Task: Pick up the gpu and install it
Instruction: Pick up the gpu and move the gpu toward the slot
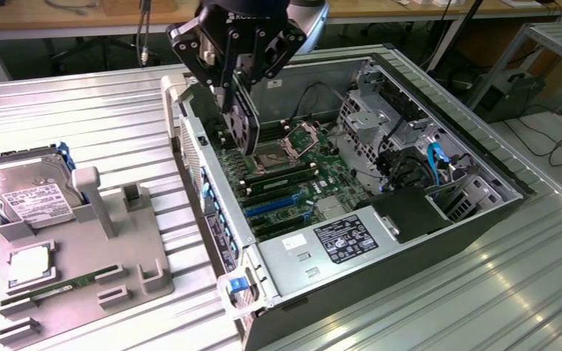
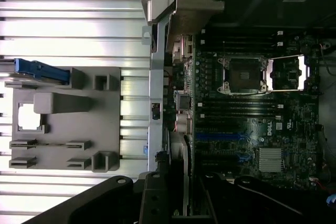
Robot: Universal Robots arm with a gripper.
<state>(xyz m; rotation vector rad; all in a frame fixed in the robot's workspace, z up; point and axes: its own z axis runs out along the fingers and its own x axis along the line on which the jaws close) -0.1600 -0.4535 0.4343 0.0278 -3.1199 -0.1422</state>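
Observation:
My gripper (image 1: 234, 86) hangs over the open computer case (image 1: 476, 219), shut on the gpu (image 1: 239, 123). The gpu hangs edge-down from the fingers as a dark card, above the motherboard (image 1: 296, 172) near the case's rear wall. Below it lie the empty CPU socket (image 1: 276, 155) and, further toward the front, the blue expansion slots (image 1: 271, 205). In the wrist view the gpu's silver bracket edge (image 2: 185, 179) runs between the black fingers (image 2: 152, 200), above the motherboard (image 2: 247, 124) and its blue slots (image 2: 220, 136).
A grey parts holder (image 1: 115, 256) on the slatted metal table (image 1: 85, 124) carries a hard drive (image 1: 27, 194), a CPU (image 1: 29, 265) and a RAM stick (image 1: 61, 291). Inside the case, a power supply (image 1: 345, 241) and drive cages (image 1: 379, 117) crowd the board.

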